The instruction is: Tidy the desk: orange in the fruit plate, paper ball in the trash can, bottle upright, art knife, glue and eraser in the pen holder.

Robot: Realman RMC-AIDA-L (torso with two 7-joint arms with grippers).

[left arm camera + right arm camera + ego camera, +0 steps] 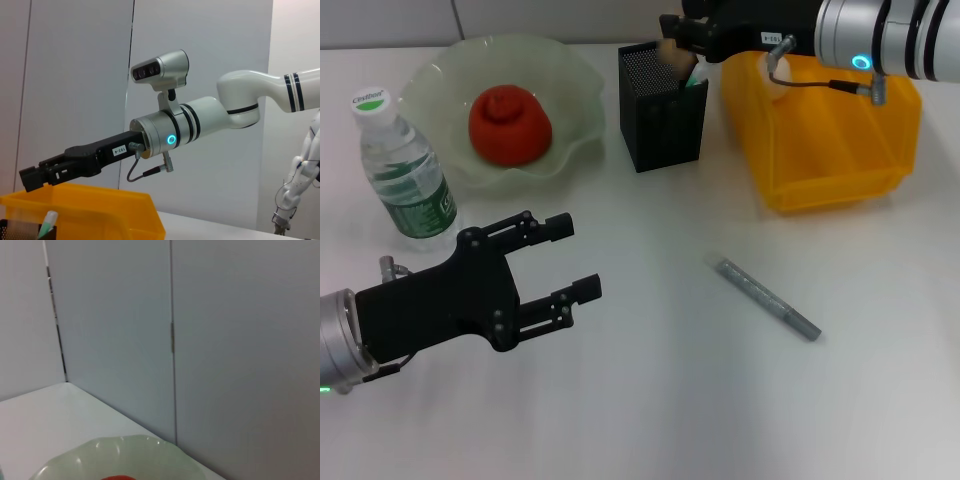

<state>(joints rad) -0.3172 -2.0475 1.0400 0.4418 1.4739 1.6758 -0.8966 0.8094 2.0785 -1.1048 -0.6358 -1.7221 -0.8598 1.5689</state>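
Observation:
The orange [510, 123] lies in the pale green fruit plate [440, 75]. The bottle [405, 170] stands upright at the left. My right gripper [672, 45] hangs over the black mesh pen holder [660, 120], having just let go of the small tan eraser [670, 57]. A green-and-white glue stick [695, 75] pokes out of the holder. The grey art knife [767, 298] lies flat on the table, right of centre. My left gripper [576, 257] is open and empty, low over the front left of the table. The yellow trash can [830, 140] stands beside the holder. The paper ball lies in the trash can.
The left wrist view shows my right gripper [30, 179] above the yellow trash can [100, 210], with the glue stick [47, 222] below it. The right wrist view shows the fruit plate's rim [120, 452] and grey wall panels.

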